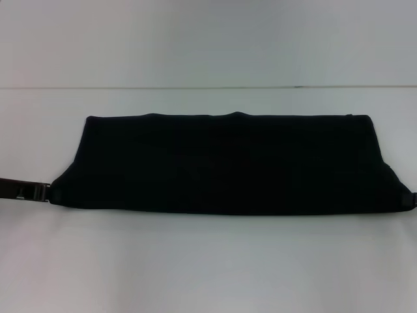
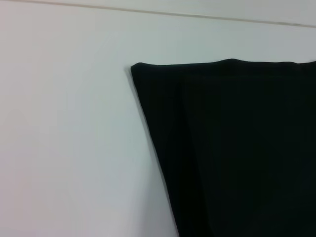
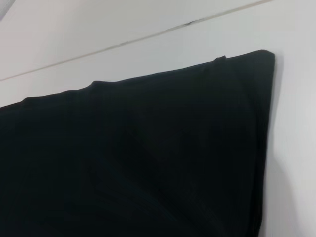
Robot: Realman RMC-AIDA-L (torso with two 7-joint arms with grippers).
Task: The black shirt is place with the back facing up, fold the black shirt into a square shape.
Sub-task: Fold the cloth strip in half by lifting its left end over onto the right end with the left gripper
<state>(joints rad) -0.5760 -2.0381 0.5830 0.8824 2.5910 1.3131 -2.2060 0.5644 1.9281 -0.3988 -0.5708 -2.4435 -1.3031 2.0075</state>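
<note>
The black shirt (image 1: 228,163) lies on the white table (image 1: 208,261) as a long, flat band folded across its width, with no print showing. Its two near corners are drawn out sideways into points. My left gripper (image 1: 47,192) is at the near left corner and is shut on the cloth there. My right gripper (image 1: 413,199) shows only as a sliver at the picture's right edge, opening at the near right corner. The left wrist view shows the shirt's far left corner (image 2: 237,148). The right wrist view shows its far right corner (image 3: 138,158).
A thin seam line (image 1: 208,87) runs across the table behind the shirt. Bare white table surface lies in front of the shirt and behind it.
</note>
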